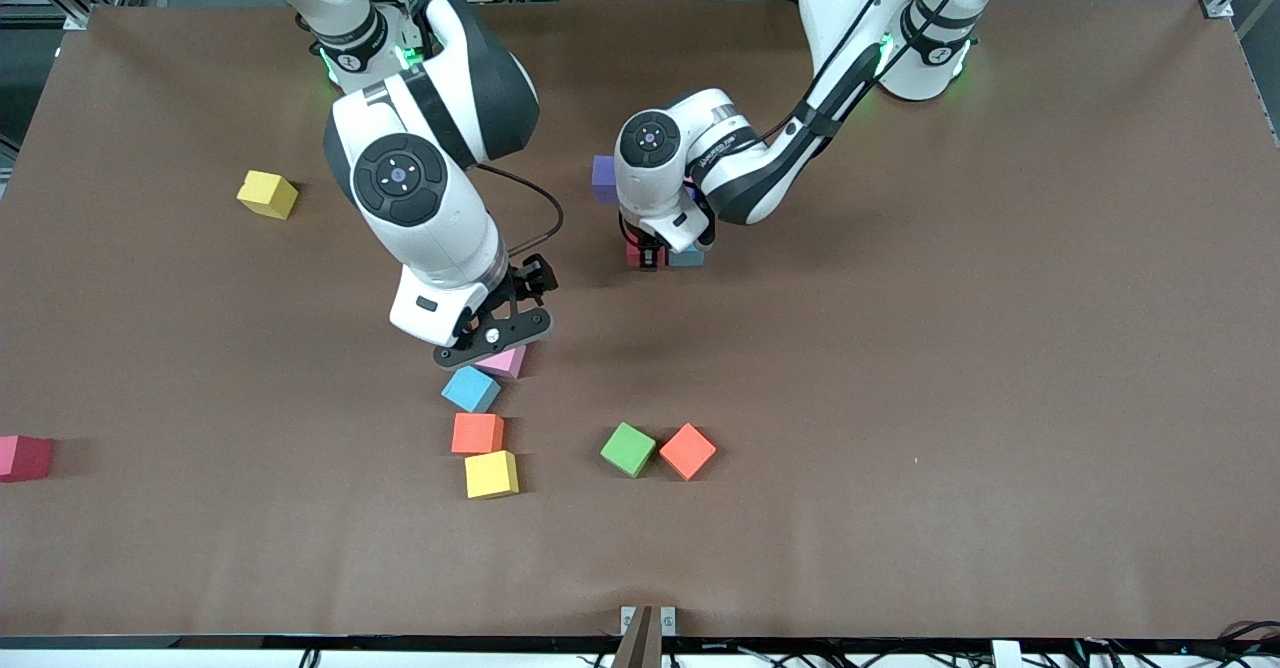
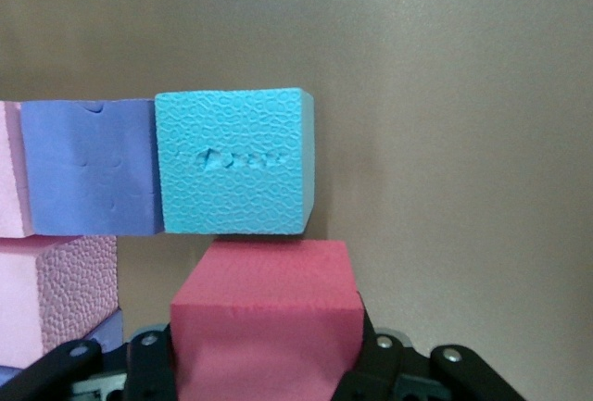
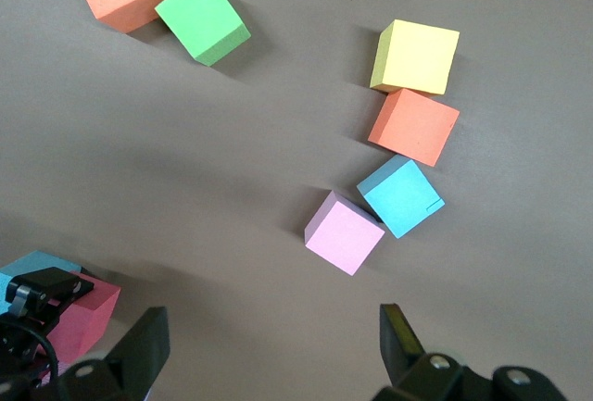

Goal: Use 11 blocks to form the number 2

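Digit 2: only part built, mid worktop, mostly hidden under the left arm in front view. Left wrist view shows a pink block, purple block and light blue block side by side in one row, touching; a second pink block sits in the next row under the first.
Block in hand: red block, just beside the light blue one's lower edge, approx at its place in the next row; whether it rests on the worktop, cannot tell.
Left claw: clamped on the red block, one finger each side, low over the build.
Progress: early to mid, judged. Five blocks seen laid, one going in; more may be hidden.
Loose stock: pink cube, blue cube, orange cube, yellow cube in a cluster nearer the front camera than the build; second orange cube touching the green cube; another yellow cube and a pinkish-red cube toward the right arm's end.
Right claw: fingers wide apart, holding nothing, hovering over the loose pink cube.
Left to do: place remaining cubes; green not req'd.
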Motion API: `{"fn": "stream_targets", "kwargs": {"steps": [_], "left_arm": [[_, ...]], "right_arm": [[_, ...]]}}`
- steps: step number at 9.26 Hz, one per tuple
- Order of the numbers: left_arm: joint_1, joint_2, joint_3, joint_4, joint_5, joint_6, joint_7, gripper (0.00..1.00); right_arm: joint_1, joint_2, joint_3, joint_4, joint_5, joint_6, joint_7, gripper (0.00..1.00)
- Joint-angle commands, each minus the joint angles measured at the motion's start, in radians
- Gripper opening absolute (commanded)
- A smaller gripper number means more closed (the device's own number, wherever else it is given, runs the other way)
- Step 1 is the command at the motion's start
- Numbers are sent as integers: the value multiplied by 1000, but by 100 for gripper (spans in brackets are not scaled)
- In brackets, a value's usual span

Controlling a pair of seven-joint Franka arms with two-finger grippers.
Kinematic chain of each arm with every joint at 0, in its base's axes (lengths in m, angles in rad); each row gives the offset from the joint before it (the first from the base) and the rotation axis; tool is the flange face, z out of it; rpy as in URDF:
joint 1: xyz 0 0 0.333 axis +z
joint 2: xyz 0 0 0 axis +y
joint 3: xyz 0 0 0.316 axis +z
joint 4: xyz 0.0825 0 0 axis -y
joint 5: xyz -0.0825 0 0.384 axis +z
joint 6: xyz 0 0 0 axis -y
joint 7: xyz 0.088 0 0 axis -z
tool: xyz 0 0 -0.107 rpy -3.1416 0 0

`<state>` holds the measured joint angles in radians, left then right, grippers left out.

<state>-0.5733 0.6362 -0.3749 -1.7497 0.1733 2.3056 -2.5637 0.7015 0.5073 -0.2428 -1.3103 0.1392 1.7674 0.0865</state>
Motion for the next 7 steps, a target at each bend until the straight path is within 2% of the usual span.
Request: {"fn": "stream_targets", "kwargs": {"steps": [1,7], "left_arm": [[-4,10,2,-5,-23,27,11,0],[-4,37,2,-5,-17,46,16,0]], "right_arm": [[-20,-30,5,-37,10,1,-27,100],[-45,-29,13,-44,11,4,-65,100]]}}
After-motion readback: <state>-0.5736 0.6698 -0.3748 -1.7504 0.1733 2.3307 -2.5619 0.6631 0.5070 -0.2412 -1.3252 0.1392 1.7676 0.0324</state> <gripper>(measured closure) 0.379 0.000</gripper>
